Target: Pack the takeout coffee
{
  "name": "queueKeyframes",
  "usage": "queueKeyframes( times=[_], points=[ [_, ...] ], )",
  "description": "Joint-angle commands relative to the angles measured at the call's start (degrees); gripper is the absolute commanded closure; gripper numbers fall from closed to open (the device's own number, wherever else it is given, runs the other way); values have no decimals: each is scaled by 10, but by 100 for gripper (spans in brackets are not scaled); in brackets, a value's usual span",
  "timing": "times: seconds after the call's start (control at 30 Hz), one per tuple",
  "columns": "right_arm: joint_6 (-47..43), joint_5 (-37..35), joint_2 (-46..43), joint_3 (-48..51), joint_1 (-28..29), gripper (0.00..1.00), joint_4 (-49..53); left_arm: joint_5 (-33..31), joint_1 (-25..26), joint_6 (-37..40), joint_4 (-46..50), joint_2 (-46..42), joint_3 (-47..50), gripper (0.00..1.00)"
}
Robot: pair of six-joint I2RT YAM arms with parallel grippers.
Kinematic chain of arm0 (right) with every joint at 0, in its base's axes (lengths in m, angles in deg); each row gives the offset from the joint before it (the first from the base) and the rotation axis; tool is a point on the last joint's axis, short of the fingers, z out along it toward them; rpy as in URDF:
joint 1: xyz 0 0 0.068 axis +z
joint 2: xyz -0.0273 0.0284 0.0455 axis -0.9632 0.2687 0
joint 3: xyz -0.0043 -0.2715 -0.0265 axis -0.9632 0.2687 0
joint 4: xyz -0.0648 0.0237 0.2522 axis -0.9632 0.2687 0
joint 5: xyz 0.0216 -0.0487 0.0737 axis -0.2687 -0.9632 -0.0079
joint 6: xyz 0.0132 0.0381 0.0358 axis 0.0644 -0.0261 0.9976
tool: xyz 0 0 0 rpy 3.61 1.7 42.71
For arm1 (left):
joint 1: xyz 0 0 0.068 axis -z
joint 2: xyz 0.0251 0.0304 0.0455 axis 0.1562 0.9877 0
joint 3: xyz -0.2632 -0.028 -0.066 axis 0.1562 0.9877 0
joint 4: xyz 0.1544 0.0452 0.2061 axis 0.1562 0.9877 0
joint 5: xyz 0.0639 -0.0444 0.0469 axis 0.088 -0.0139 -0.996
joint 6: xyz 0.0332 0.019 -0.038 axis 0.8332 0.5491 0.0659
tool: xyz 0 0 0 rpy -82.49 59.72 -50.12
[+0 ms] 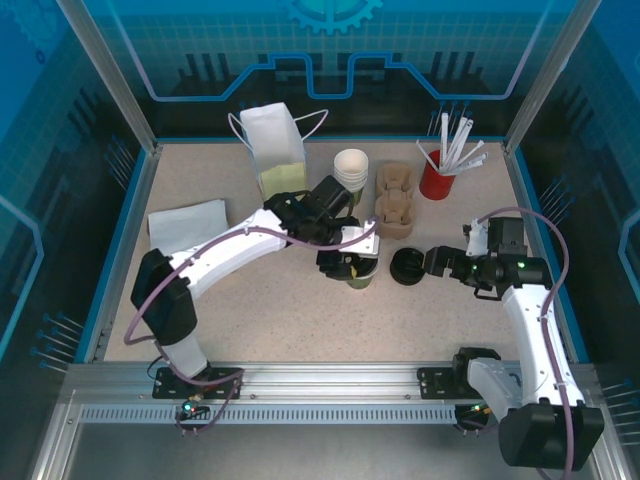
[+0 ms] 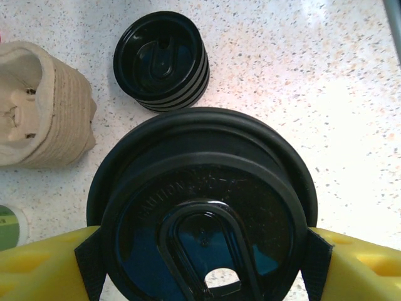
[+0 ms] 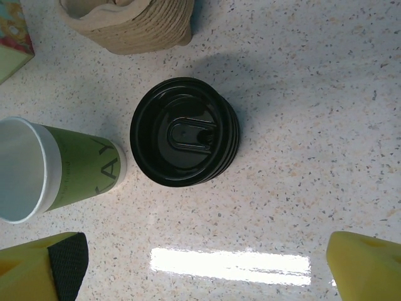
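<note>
Far left on the speckled tabletop (image 1: 280, 320): a folded white paper sheet (image 1: 188, 222), lying flat. Right of it, at the far edge, a white paper carry bag with looped handles (image 1: 272, 140), upright. The left arm reaches in from the near left toward the middle; the left gripper (image 2: 202, 260) is clamped on a round black plastic lid (image 2: 200, 207), black pads (image 2: 88, 266) pressing opposite sides of its rim. In the top view this gripper sits over the small olive-green paper cup (image 3: 75, 169). The cup stands mid-table, mouth uncovered with its white inside showing, just left of the loose stack of black lids (image 3: 185, 132); cannot tell whether the two touch. Beyond the cup, a nested stack of lidless paper cups (image 1: 351, 165). Right of those, a pile of brown moulded-pulp cup carriers (image 1: 393, 200). Further right, near the far edge, a red cup of white straws (image 1: 436, 182). The right gripper (image 3: 203, 266) is just right of the lid stack, yellow fingers spread wide, nothing between them.
</note>
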Motion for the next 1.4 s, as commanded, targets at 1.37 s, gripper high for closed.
queueKeyframes(
  times=[1.37],
  points=[
    [-27, 37, -4, 12, -44, 0, -6, -61, 24, 43, 144, 152, -177, 19]
  ],
)
